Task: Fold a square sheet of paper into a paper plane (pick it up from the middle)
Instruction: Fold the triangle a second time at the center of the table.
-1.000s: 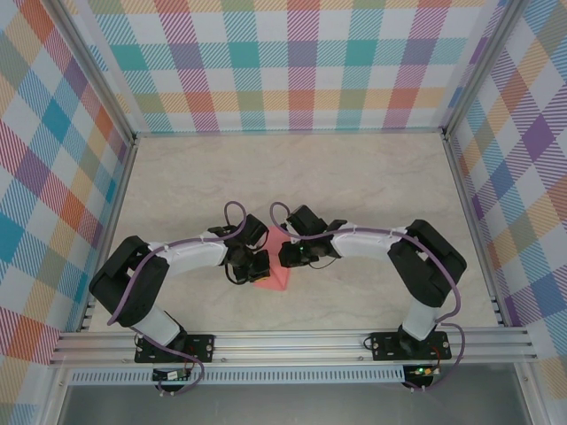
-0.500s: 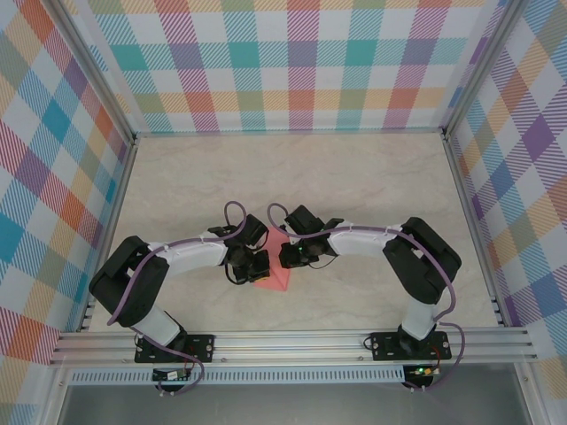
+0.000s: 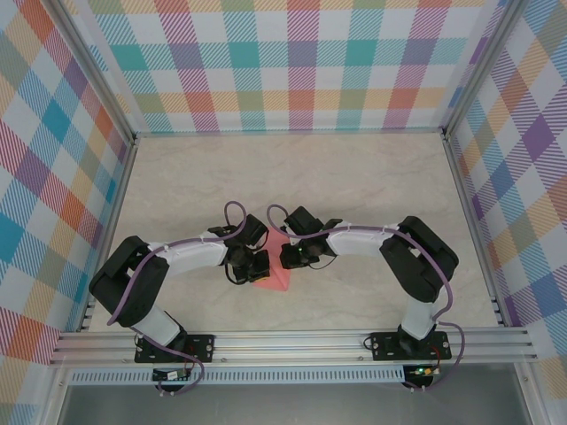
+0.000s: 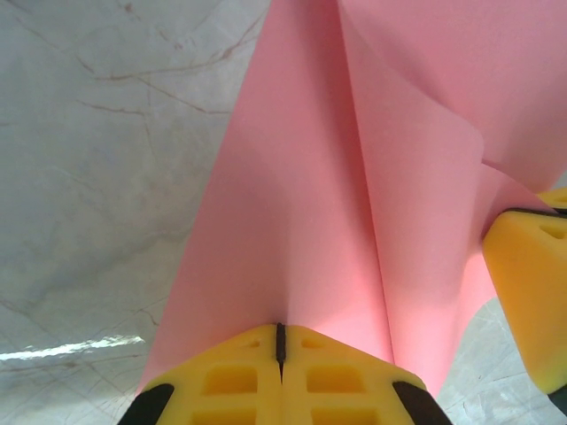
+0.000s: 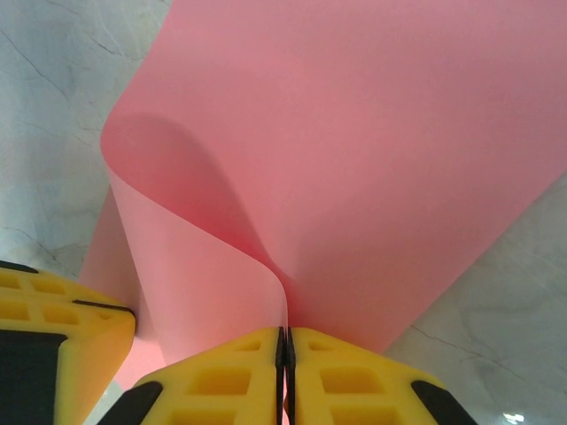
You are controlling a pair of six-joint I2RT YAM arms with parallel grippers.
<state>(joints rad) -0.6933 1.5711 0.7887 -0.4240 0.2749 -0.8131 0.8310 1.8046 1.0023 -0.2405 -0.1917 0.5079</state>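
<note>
2 grippers at the paper plane (image 4: 292, 204): left gripper (image 4: 280, 354) clamped tight on it, right gripper slightly open around it. I'd say pull evenly and gently, since it looks easy to tear.

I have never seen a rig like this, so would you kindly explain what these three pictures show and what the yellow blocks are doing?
It is a robot with two jointed arms, the left arm and the right arm, bolted at the near edge of a pale marble-look table with checked walls. The wide picture looks down from above and behind them. The two close-ups come from a camera on each wrist, so the yellow blocks at the bottom are that arm's own finger pads. Between the arms is a partly folded sheet of salmon-pink paper with a centre crease. The left gripper is shut on it, and the right gripper is slightly open around it.
</note>
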